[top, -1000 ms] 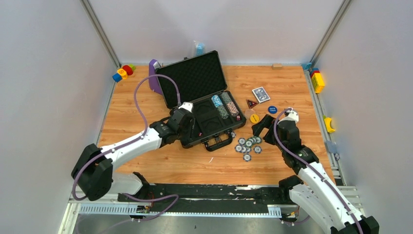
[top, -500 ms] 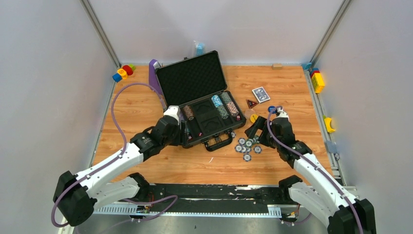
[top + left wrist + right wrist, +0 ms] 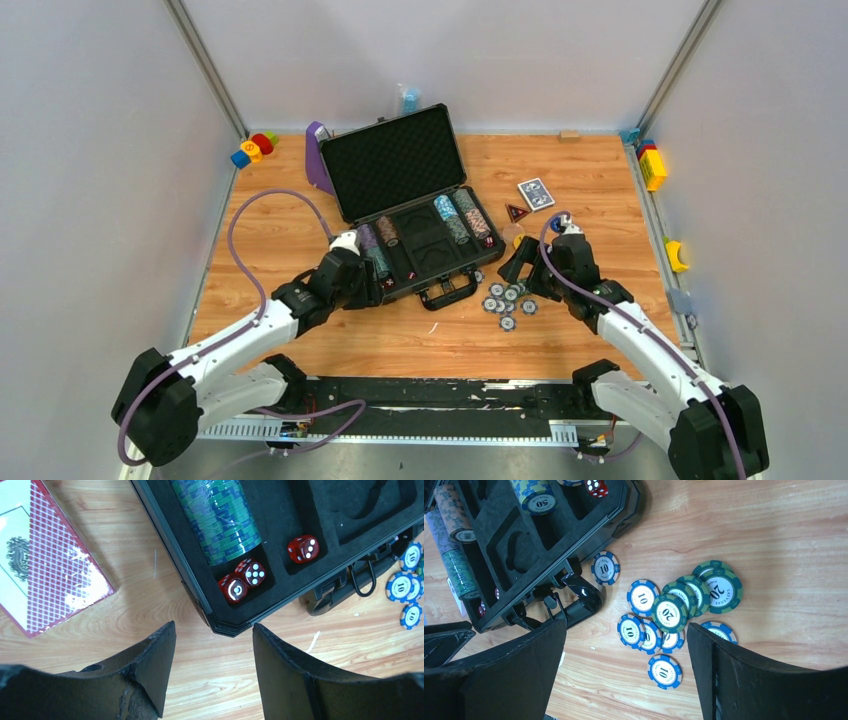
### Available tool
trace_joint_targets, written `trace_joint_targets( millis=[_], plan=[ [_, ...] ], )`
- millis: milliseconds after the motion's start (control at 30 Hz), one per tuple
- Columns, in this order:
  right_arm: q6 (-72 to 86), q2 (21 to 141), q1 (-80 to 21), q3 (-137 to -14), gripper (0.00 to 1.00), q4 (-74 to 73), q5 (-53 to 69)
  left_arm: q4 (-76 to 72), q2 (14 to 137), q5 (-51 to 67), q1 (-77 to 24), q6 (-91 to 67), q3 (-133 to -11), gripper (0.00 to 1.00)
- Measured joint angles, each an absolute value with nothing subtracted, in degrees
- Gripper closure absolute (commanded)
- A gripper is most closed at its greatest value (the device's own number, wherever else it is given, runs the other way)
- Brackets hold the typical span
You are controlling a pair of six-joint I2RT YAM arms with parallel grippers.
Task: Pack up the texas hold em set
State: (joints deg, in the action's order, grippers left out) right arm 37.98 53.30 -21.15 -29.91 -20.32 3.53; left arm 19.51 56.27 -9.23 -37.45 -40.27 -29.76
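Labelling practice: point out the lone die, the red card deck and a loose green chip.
lone die (image 3: pixel 300 547): left wrist view, top face.
red card deck (image 3: pixel 52 567): left wrist view, patterned back.
green chip (image 3: pixel 669 613): right wrist view, centre.

Cell was enclosed on three sides by plain pale grey walls (image 3: pixel 90 180). Aluminium posts (image 3: pixel 205 65) were fitted in both back corners. Wood-grain table (image 3: pixel 600 170) was evenly lit. Black strip (image 3: pixel 450 395) was mounted along its near edge.
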Motion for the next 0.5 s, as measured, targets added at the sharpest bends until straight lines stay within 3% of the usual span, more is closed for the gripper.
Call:
trace_joint_targets(
  millis=[267,500],
  plan=[
    [36.23,55.53,-21.15,-30.74,0.07,-20.1,4.58,14.33,60.66,-7.4,-37.41,-43.29,-28.42,0.4],
    [35.57,55.53,-21.15,-30.74,0.07,-20.05,5.08,10.35,61.17,-3.38,-35.03,-46.44,-26.55,0.6]
  ],
)
